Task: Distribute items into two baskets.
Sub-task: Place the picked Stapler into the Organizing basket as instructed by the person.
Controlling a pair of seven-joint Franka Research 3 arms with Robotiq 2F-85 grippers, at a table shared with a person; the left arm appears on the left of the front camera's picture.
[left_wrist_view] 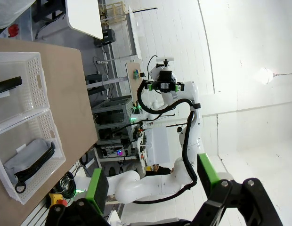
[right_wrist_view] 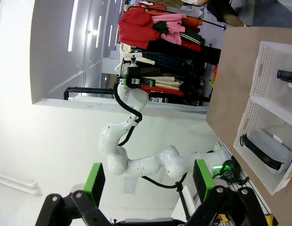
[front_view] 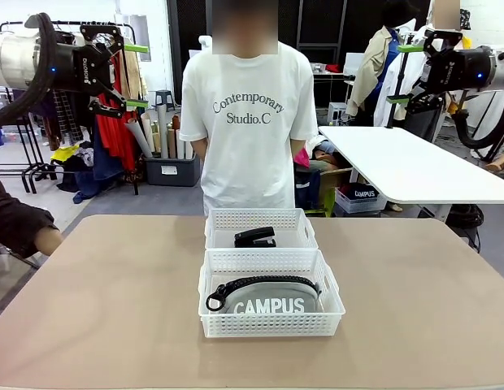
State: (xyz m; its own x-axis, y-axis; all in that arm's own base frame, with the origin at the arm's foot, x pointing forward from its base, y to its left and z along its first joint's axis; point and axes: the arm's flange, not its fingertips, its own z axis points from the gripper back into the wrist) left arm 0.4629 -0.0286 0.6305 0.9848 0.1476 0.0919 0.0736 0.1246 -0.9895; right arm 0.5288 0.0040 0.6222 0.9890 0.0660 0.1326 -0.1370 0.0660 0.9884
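Tan table [front_view: 114, 309] in a cluttered workshop: pouch [front_view: 268, 296] in the 6 o'clock basket [front_view: 271, 325], stapler [front_view: 255, 237] in the 12 o'clock basket [front_view: 260, 219]. Left gripper [front_view: 136, 75] and right gripper [front_view: 405, 73] both hang wide open, empty.

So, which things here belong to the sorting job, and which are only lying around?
Job:
- grey CAMPUS pouch, in the near basket
- black stapler, in the far basket

Lying around:
- white table behind
- rack of clothes
- grey bin on the floor
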